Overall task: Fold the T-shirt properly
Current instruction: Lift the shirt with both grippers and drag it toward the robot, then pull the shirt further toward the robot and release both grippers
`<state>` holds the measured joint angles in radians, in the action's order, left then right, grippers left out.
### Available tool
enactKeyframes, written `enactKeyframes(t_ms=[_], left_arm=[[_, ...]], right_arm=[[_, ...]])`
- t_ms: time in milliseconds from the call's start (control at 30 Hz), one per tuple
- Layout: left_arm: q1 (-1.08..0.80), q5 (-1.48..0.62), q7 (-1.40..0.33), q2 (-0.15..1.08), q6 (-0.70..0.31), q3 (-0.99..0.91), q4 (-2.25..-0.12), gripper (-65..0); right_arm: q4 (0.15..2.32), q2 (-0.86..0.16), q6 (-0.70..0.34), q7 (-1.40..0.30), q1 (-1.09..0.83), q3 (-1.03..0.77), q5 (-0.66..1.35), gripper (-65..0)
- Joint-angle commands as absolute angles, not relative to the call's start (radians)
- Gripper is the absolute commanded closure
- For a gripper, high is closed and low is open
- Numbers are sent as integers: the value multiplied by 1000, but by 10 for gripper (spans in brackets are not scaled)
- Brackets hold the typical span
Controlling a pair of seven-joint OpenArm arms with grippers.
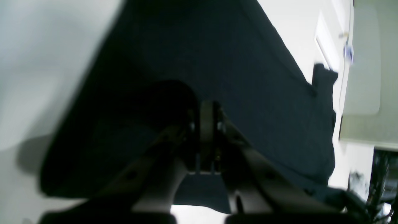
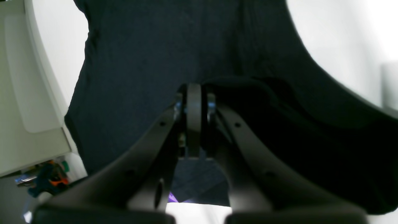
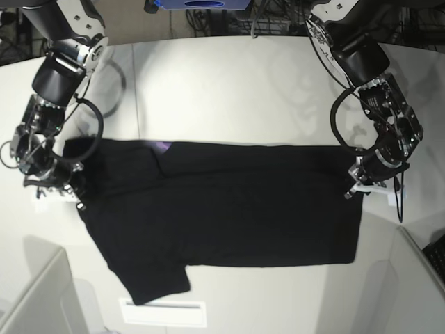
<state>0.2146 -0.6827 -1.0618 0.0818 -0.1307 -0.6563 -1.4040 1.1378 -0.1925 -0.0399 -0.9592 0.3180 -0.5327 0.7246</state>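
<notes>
The black T-shirt (image 3: 229, 209) lies wide across the white table (image 3: 229, 90), one sleeve (image 3: 160, 282) pointing toward the front edge. A sliver of purple print (image 3: 164, 147) shows at its upper edge. My left gripper (image 3: 353, 186) sits at the shirt's right end, shut on the cloth. In the left wrist view its jaws (image 1: 207, 107) are pressed together with the T-shirt (image 1: 217, 62) bunched around them. My right gripper (image 3: 75, 189) is at the shirt's left end. Its jaws (image 2: 194, 90) are shut on the T-shirt (image 2: 140, 62), which folds over to the right.
A white strip (image 3: 163, 313) lies near the table's front edge below the sleeve. Grey panels stand at the front left (image 3: 35, 299) and front right (image 3: 410, 285) corners. Cables and a blue box (image 3: 201, 3) sit beyond the far edge.
</notes>
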Motion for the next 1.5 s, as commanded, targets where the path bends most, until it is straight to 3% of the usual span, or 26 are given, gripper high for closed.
enactKeyframes(t_ms=[0, 400, 933, 967, 1000, 1100, 1200, 1267, 1333, 1467], left_arm=[[237, -704, -1050, 93, -139, -650, -1420, 0], [234, -704, -1020, 117, -137, -654, -1428, 0], [249, -704, -1000, 117, -137, -653, -1420, 0], [249, -704, -1000, 117, -137, -653, -1422, 0], [254, -704, -1000, 117, -137, -653, -1422, -33], [255, -707, -998, 117, -137, -653, -1429, -239], [268, -710, -998, 114, -137, -656, -1446, -469], [263, -710, -998, 110, -137, -693, -1481, -583], [240, -711, -1003, 91, -137, -743, -1529, -647], [117, -711, -1004, 45, -137, -796, -1638, -650]], right_arm=[[1153, -206, -44, -940, 354, -512, 745, 0], [1030, -211, -50, -901, 421, -475, 745, 0], [1030, -211, -42, -903, 430, -486, 751, 0], [1032, -211, -42, -903, 430, -487, 753, -60], [1033, -211, -42, -903, 429, -496, 753, -128], [1052, -202, -42, -908, 424, -575, 753, -260], [1179, -183, -42, -909, 372, -636, 754, -276], [1300, -165, -42, -912, 320, -654, 754, -278], [1425, -147, -41, -938, 269, -662, 754, -278], [1629, -50, -41, -1007, 151, -779, 754, -279]])
